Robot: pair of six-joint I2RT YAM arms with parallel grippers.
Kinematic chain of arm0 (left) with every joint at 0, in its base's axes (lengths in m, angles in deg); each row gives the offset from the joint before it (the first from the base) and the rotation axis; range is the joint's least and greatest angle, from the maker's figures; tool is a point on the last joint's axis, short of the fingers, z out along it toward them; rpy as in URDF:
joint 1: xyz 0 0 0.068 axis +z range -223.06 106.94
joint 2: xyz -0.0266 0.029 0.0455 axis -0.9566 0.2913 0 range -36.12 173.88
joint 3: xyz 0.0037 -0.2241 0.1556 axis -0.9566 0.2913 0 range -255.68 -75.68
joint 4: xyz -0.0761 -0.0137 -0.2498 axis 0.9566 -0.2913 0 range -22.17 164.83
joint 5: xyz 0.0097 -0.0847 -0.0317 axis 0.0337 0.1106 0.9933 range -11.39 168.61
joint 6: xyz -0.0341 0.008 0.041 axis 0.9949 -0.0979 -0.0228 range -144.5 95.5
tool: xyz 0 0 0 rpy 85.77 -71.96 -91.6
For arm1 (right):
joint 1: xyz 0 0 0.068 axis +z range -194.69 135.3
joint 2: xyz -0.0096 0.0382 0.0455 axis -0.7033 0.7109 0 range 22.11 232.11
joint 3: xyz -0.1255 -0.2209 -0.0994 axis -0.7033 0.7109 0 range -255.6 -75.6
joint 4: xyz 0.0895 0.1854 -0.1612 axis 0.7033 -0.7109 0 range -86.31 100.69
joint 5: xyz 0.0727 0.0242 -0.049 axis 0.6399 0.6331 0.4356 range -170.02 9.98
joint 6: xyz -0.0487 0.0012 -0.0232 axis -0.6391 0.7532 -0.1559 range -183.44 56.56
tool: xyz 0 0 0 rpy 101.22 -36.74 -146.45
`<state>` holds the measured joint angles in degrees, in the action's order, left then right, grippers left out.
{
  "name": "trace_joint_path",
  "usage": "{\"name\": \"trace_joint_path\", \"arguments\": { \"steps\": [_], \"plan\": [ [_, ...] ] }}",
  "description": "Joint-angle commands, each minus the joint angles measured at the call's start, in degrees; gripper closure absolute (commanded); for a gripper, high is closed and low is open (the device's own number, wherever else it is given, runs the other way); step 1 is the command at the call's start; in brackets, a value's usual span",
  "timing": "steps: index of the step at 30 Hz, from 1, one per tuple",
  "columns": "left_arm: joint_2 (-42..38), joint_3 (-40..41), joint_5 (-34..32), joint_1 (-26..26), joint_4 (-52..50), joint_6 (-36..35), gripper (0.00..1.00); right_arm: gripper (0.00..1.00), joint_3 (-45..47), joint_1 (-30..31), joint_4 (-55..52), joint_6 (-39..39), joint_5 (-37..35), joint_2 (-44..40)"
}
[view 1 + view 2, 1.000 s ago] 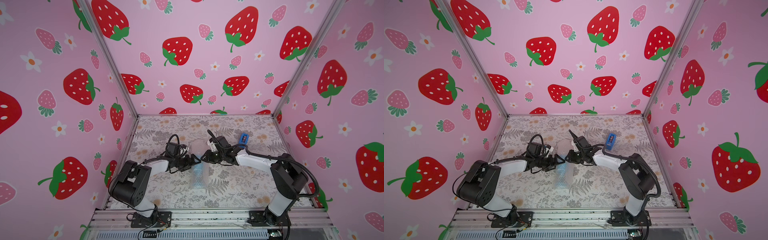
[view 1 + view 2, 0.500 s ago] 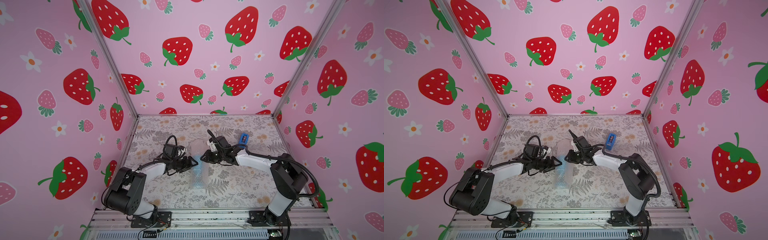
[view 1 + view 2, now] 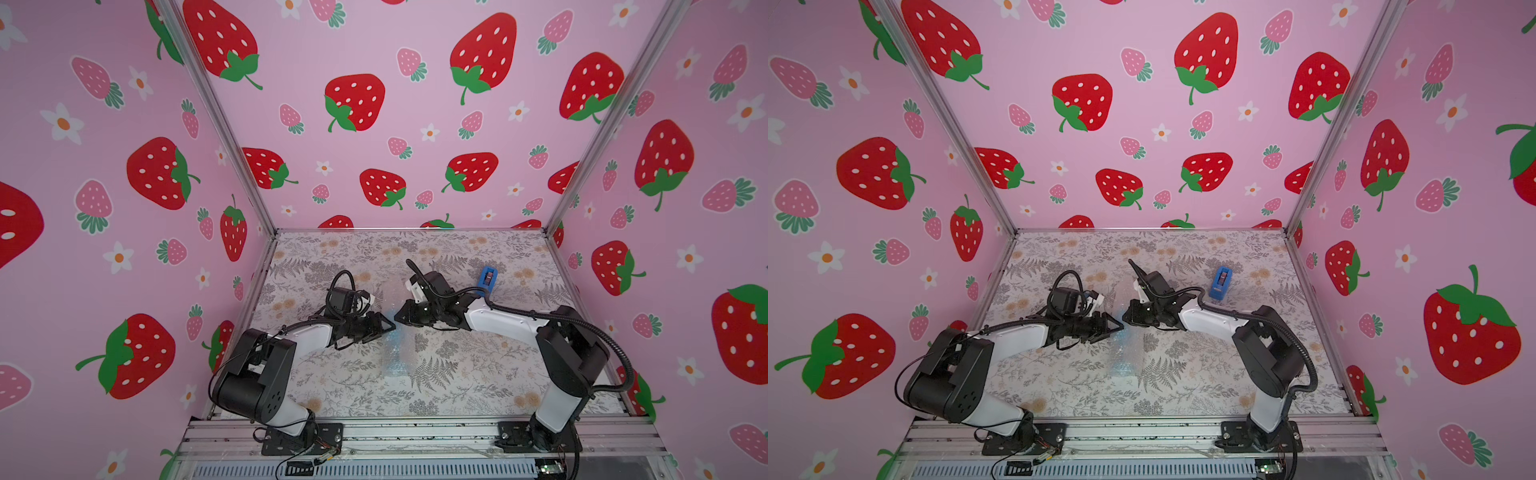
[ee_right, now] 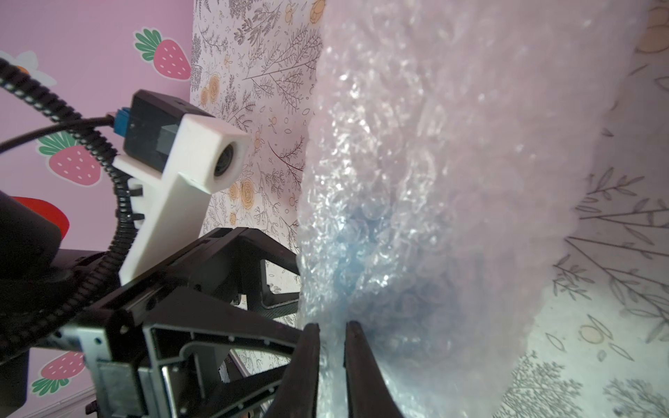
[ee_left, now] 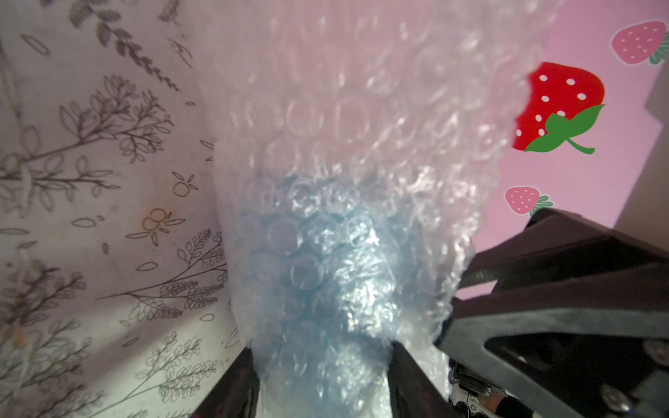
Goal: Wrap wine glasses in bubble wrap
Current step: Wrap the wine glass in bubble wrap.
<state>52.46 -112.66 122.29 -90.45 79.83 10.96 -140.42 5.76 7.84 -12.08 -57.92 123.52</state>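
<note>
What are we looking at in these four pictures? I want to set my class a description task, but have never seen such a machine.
Two robot arms are bolted to the near edge of a floral-covered table inside a strawberry-print booth. Two pictures come from a camera pair overhead; the other two come from small cameras on each arm's wrist, looking along its hand. On the table are a blue tape dispenser and a bundle of bubble wrap with a light-blue goblet showing through it. The left hand grips the bundle, a finger on each side; the right hand pinches a fold of the wrap.
</note>
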Motion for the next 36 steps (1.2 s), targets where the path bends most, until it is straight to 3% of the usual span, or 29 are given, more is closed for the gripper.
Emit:
{"name": "trace_joint_path", "arguments": {
  "steps": [1,13,20,26,32,36],
  "plan": [
    [2.39,1.19,-2.76,0.75,-1.39,-1.0,0.43,0.83,-1.71,0.95,-1.54,0.17,-0.32,0.99],
    [1.34,1.29,-1.84,1.96,-2.19,-0.99,0.4,0.84,-2.68,1.57,-2.16,-0.05,-1.95,4.12],
    [-6.96,4.26,-3.88,2.09,-5.55,0.01,0.19,0.85,-2.09,1.53,-2.16,0.75,-2.76,4.68],
    [-12.26,9.2,-2.47,0.16,-0.85,0.87,0.0,0.85,-1.85,1.57,-2.22,1.08,-2.86,4.65],
    [-10.64,9.67,-4.02,-3.51,4.12,1.65,0.01,0.85,-1.28,1.57,-2.24,1.37,-3.29,4.16],
    [-10.28,9.86,-2.52,-3.06,5.44,1.62,0.01,0.85,-0.94,1.46,-2.85,1.29,-3.66,3.98]
  ]
}}
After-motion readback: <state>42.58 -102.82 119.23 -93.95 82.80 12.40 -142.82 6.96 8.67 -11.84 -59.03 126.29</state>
